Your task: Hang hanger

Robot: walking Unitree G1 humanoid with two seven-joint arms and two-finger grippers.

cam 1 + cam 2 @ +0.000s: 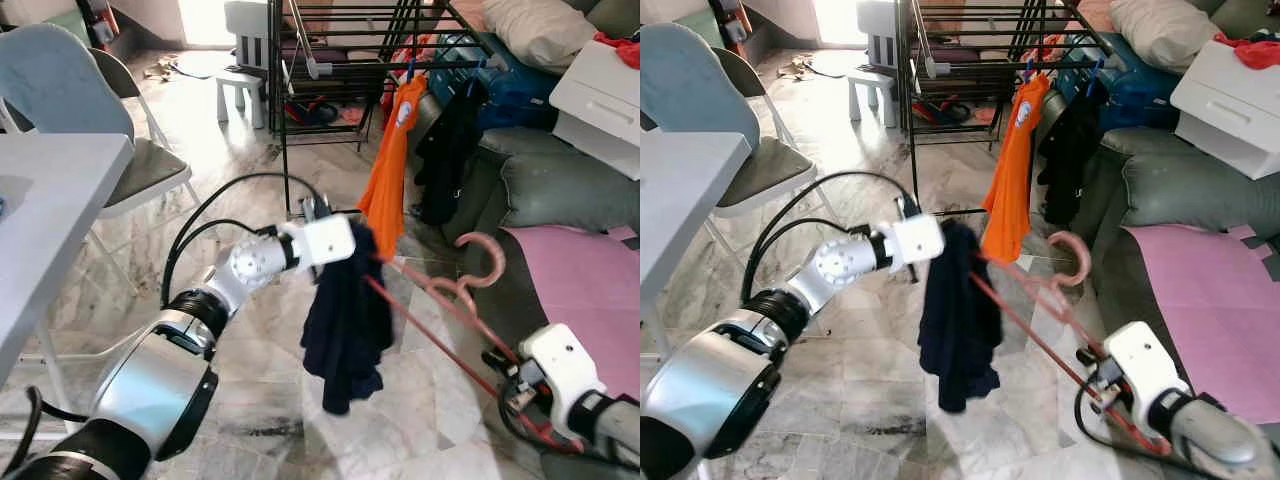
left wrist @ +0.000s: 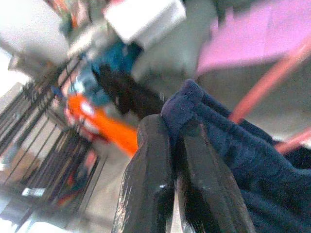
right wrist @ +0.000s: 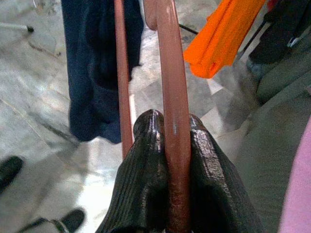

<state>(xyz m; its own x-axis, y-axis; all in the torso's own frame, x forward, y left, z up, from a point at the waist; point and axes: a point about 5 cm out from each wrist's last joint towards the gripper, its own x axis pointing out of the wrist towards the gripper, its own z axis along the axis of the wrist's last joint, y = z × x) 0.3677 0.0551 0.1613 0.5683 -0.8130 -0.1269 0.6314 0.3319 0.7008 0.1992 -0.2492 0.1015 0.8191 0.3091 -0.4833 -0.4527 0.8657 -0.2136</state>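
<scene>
Right gripper (image 3: 170,141): I see it clamped on the pink plastic hanger (image 1: 470,290).
Left gripper (image 2: 177,145): pinching the dark navy garment (image 1: 345,320).

white table (image 1: 50,200), grey chair (image 1: 120,160), white stool (image 1: 245,60) — green sofa (image 1: 560,190), pink mat (image 1: 590,280)

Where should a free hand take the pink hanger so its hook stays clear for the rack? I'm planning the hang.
Grip the hanger on its sloping shoulder arm, as the right hand does. The hook curls at the far top end, so it stays free.
</scene>
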